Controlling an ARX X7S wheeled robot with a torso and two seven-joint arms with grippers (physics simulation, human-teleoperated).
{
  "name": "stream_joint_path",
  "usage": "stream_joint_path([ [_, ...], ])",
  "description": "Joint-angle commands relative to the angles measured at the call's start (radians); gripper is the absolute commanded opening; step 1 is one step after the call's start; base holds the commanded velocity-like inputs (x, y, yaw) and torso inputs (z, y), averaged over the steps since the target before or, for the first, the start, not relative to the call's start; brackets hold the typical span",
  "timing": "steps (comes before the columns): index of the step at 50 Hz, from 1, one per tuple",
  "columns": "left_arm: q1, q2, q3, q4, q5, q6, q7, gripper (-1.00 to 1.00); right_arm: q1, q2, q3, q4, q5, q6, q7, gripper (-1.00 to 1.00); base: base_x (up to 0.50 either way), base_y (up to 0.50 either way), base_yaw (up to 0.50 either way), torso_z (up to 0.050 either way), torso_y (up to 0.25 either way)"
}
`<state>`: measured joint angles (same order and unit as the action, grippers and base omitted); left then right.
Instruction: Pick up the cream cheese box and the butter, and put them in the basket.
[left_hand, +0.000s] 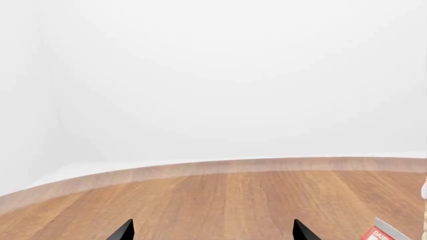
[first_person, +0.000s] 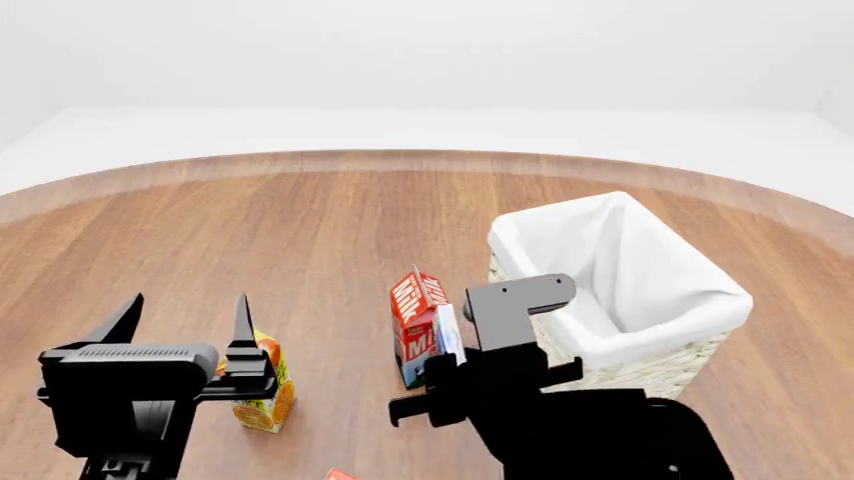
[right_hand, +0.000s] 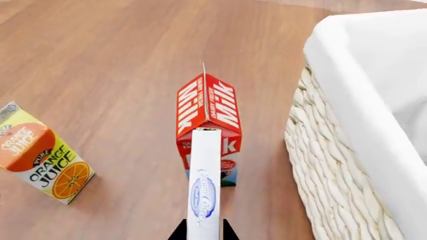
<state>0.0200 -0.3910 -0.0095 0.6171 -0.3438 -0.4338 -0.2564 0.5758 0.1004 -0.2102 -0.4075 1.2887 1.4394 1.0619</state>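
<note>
I've got the right gripper (right_hand: 203, 235) clamped on the cream cheese (right_hand: 204, 190), thin, light and stiff, left gripper (first_person: 180, 320) spread apart.

In the head view, the right arm (first_person: 561, 420) covers the right side of the milk carton (first_person: 418, 325) and the near-left corner of the basket (first_person: 674, 355). A red scrap (first_person: 339, 474) is cut off by the bottom edge, too little to identify. In the left wrist view only 2 black fingertips (left_hand: 123, 231) show, and a red-and-white carton corner (left_hand: 383, 234) is cropped.
</note>
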Motion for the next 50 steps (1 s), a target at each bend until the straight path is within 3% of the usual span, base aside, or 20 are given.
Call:
stream_joint_path([
  [1, -0.001, -0.003, 0.001, 0.008, -0.007, -0.005, -0.003, 1.00, 0.074, -0.006, 0.042, -0.008, 0.118, 0.042, 0.105, -1.00, 0.00, 0.00, 0.00, 0.000, 0.000],
  [24, 0.001, -0.007, 0.010, 0.002, -0.005, 0.003, -0.009, 1.00, 0.274, 0.076, 0.088, 0.025, 0.426, -0.001, 0.343, -1.00, 0.00, 0.00, 0.00, 0.000, 0.000],
  [36, -0.002, -0.010, 0.011, 0.003, -0.008, 0.002, -0.012, 1.00, 0.369, 0.120, 0.070, 0.049, 0.501, -0.038, 0.399, -1.00, 0.00, 0.00, 0.00, 0.000, 0.001],
  [50, -0.002, -0.013, 0.011, 0.001, -0.012, 0.006, -0.015, 1.00, 0.448, 0.177, 0.074, 0.106, 0.463, -0.060, 0.356, -1.00, 0.00, 0.00, 0.00, 0.000, 0.001],
])
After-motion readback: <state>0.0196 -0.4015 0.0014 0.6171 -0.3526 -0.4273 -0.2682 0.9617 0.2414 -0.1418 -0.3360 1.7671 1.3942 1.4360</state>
